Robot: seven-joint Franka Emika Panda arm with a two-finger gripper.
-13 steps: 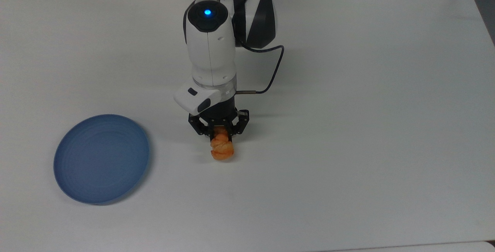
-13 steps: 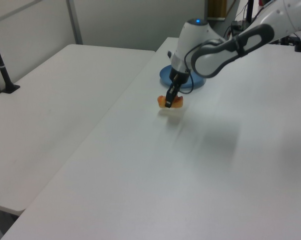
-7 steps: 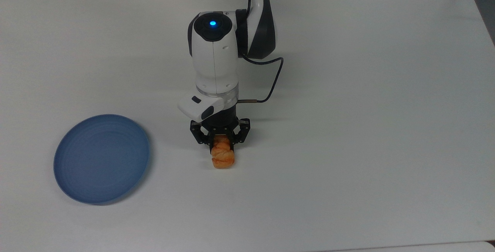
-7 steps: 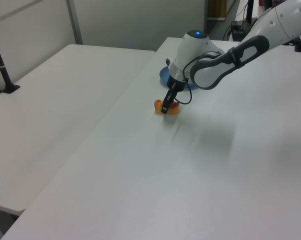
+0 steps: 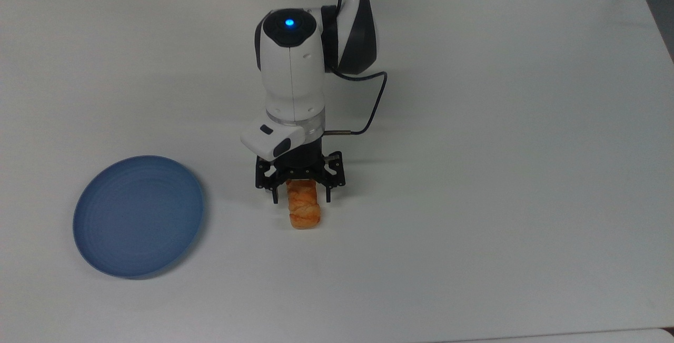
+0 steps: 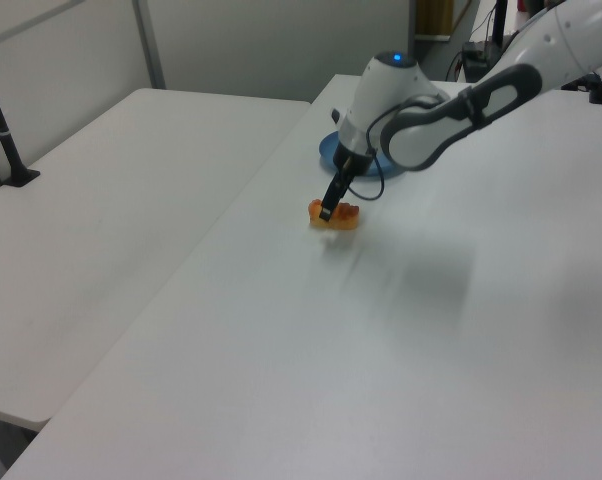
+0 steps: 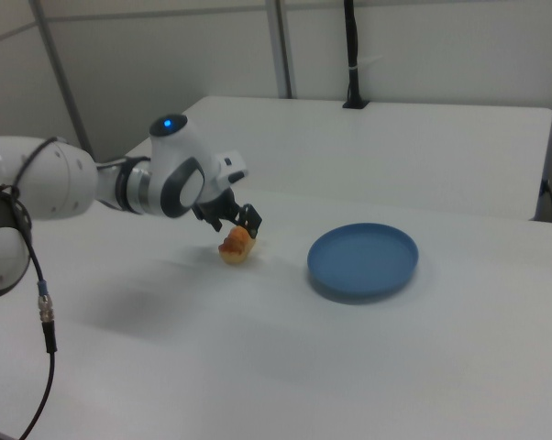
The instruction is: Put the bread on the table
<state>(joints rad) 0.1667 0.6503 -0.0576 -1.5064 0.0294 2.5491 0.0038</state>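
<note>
In the top view, going left to right, a round blue plate [image 5: 138, 216] sits on the white desk [image 5: 500, 174] at the top view's left – nothing lies in it. Well apart from it, toward the middle, the bread [image 5: 303, 205] lies flat on the desk, a small golden-orange loaf with a braided top. Its long axis runs up and down in the top view, one end pointing toward the bottom edge, the other tucked under the hand [image 5: 300, 187]. The hand hangs just above that upper end with its 2 black fingers spread wide, one on each side of the loaf and clear of it – it grips nothing. The white arm [image 5: 291, 64] rises behind it, a blue light on its top.

In the left view the bread [image 6: 335, 214] rests on the desk in front of the plate [image 6: 328, 153], below the hand [image 6: 327, 209]. In the right view the bread [image 7: 236, 246] lies to the left of the plate [image 7: 363, 259], beneath the hand [image 7: 243, 222].
</note>
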